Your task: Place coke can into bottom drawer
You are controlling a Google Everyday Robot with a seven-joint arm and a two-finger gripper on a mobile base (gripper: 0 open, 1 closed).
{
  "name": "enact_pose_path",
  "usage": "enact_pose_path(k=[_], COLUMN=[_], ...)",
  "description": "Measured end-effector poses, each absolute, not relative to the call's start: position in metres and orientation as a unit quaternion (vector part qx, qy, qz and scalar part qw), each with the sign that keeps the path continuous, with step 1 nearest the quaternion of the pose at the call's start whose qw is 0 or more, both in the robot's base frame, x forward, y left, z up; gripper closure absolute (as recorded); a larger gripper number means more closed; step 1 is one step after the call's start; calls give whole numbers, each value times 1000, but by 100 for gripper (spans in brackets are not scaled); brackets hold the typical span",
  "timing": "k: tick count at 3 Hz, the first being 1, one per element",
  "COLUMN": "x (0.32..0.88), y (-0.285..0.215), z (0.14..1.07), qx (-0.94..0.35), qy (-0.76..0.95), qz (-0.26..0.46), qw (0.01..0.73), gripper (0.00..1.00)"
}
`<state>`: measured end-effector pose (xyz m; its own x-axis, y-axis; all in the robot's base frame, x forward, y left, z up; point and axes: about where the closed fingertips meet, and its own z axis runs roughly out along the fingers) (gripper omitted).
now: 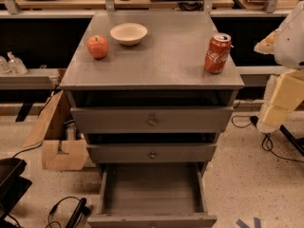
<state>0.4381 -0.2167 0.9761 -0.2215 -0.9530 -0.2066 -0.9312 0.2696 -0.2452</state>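
Note:
The coke can stands upright near the right front corner of the grey cabinet top. It is red with white script and a silver top. The bottom drawer is pulled open, and its grey inside is bare. My gripper hangs at the right edge of the view, to the right of the cabinet and higher than the can. It is apart from the can and holds nothing that I can see.
A red apple and a cream bowl sit at the back left of the cabinet top. The two upper knobbed drawers are nearly shut. A cardboard box and cables lie on the floor at left.

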Motion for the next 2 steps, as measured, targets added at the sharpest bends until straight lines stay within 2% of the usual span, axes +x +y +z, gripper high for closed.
enact_pose_path(k=[1, 2], x=[439, 454], y=[-217, -222], z=[975, 963], qx=[-602, -571], qy=[781, 794], qz=[-34, -25], qw=[161, 206], gripper=[0, 0])
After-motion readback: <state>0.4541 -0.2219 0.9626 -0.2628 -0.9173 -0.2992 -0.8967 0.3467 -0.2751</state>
